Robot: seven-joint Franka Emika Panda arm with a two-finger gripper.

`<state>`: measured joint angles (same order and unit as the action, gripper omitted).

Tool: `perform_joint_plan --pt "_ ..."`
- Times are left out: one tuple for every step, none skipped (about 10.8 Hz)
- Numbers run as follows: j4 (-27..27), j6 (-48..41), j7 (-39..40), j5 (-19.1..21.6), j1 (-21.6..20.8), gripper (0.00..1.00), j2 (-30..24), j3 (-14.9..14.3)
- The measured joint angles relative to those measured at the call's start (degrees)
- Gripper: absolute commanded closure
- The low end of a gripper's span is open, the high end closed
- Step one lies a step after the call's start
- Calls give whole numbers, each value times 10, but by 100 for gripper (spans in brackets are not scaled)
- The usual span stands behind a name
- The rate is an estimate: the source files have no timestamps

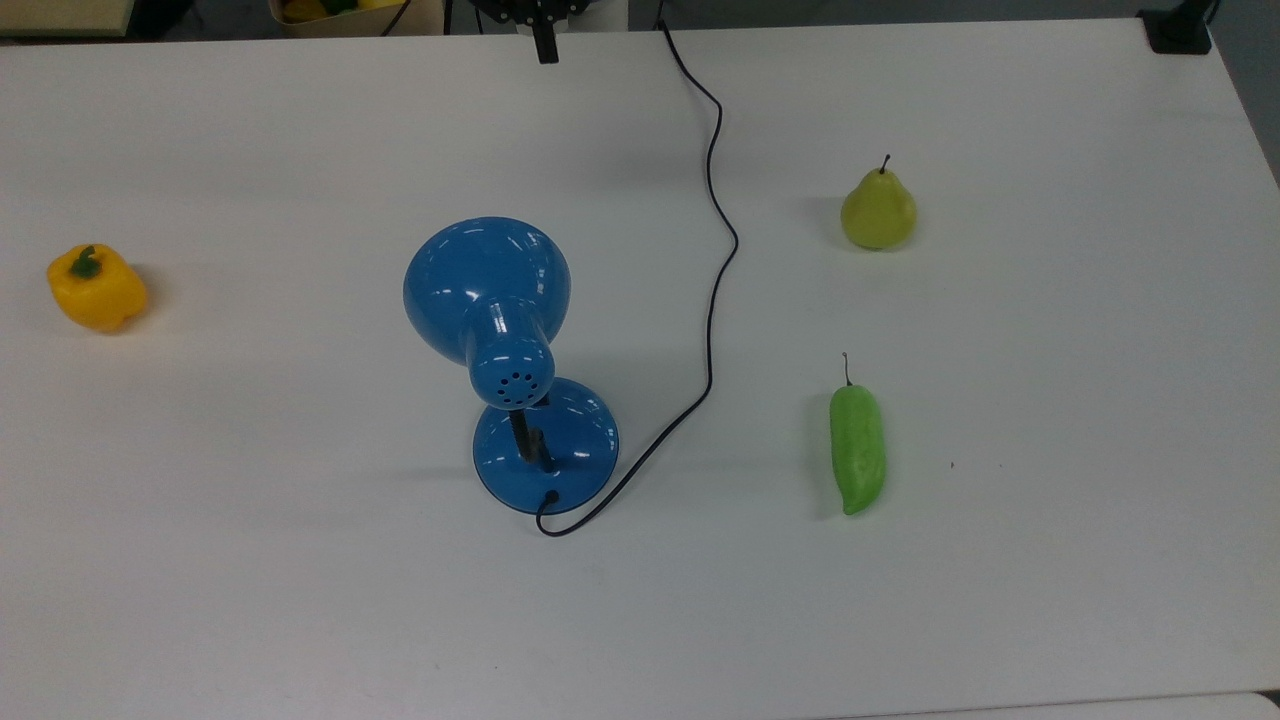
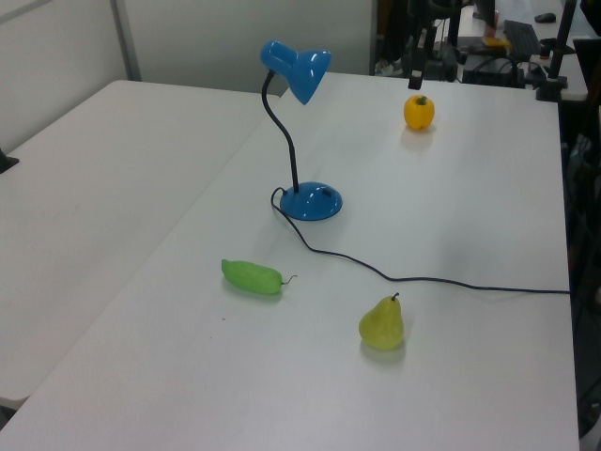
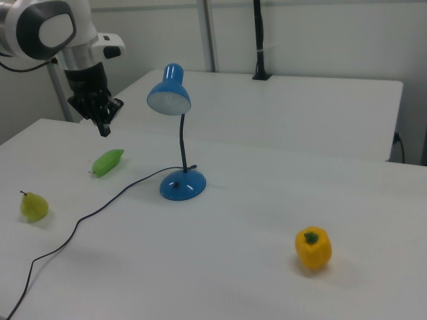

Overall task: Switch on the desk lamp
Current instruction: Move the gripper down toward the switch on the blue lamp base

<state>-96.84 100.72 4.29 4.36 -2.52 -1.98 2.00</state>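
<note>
From my end nothing is done yet: the desk lamp (image 3: 175,140) stands unlit mid-table, while my gripper (image 3: 104,128), fingers pressed together and holding nothing, hangs well apart from it, so reaching its switch remains.

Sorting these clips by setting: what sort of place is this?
Probably a robotics lab: a robot arm hangs over a plain white table holding a desk lamp and what look like toy fruit, with equipment clutter behind.

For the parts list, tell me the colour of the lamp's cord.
Black cord; the top view shows it best.
</note>
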Motion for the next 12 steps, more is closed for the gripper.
perform_joint_plan --pt "0 0 0 0 0 100 0 0" --pt "0 0 0 0 0 100 0 0" --pt "-1 0 0 0 -2 100 2 0" --pt "-4 0 0 0 -5 100 4 0" --pt "-10 1 0 0 -9 100 7 0" --pt "-19 13 0 0 -10 100 10 0" --pt "-30 33 0 0 -10 100 13 0" --pt "-41 56 0 0 -10 100 18 0" --pt "-51 83 0 0 -10 100 26 0" --pt "-58 106 0 -7 -10 100 36 0" --pt "-61 127 0 -20 -10 100 51 0" --pt "-62 146 0 -27 -10 100 66 0"
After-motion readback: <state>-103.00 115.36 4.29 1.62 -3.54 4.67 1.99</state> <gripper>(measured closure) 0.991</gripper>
